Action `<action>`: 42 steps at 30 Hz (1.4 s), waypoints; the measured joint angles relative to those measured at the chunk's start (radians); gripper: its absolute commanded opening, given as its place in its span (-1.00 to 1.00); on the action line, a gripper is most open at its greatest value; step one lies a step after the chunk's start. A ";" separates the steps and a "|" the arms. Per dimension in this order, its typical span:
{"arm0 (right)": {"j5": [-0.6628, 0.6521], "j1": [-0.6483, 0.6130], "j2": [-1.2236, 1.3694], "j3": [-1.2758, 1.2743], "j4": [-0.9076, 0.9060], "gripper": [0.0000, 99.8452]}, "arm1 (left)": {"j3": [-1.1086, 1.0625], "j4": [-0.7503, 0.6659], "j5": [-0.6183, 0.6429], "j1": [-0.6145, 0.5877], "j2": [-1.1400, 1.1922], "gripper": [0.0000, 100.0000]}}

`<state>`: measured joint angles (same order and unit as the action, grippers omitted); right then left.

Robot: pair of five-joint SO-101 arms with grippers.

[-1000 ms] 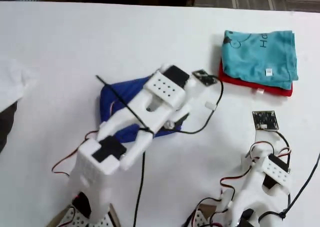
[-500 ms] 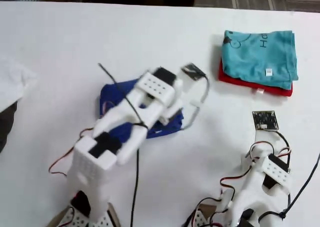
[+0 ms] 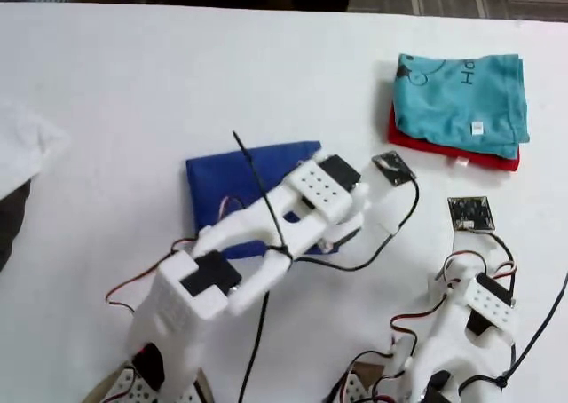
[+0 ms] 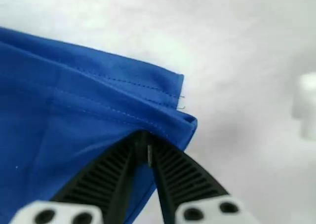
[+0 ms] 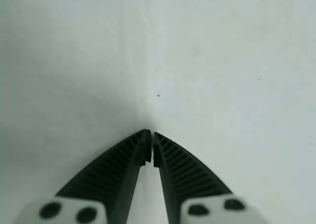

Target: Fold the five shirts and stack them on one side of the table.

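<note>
Left wrist view: left claw (image 4: 148,150) pinches the folded blue shirt (image 4: 74,100) just beside its corner.

Bare table (image 3: 351,92) lies open between the blue shirt (image 3: 231,181) and the 2-shirt stack (image 3: 457,101).

Bright, even light floods the white table (image 3: 106,83), which glares almost blank across the high view, while the room beyond its far edge sits dark. The left arm (image 3: 266,234) throws only a faint, soft shadow beside the blue shirt (image 3: 231,177) (no hard-edged shadows anywhere). In the left wrist view the shirt's folds carry gentle shading, and a pale grey shadow lies on the table past its corner. In the right wrist view brightness falls off across the table, with a dimmer patch ahead of the right gripper (image 5: 150,145).
</note>
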<state>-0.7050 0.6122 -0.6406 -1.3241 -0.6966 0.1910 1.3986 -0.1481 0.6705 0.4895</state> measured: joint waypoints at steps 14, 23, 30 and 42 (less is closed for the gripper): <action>0.000 0.000 0.000 0.000 0.000 -0.96 | -0.089 0.074 -0.028 -0.327 -0.183 -0.95; 0.000 0.000 0.000 0.000 0.000 -0.96 | -0.278 -0.175 -0.063 -0.522 -0.181 -0.95; 0.000 0.000 0.000 0.000 0.000 -0.96 | -0.278 -0.184 -0.032 -0.531 -0.183 -0.95; -0.002 -0.029 0.000 0.011 -0.014 -0.96 | -0.422 -0.270 -0.029 -0.620 -0.183 -0.95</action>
<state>-0.7066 0.5831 -0.6406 -1.3134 -0.7104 -0.2309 1.1285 -0.1772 0.0506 0.3069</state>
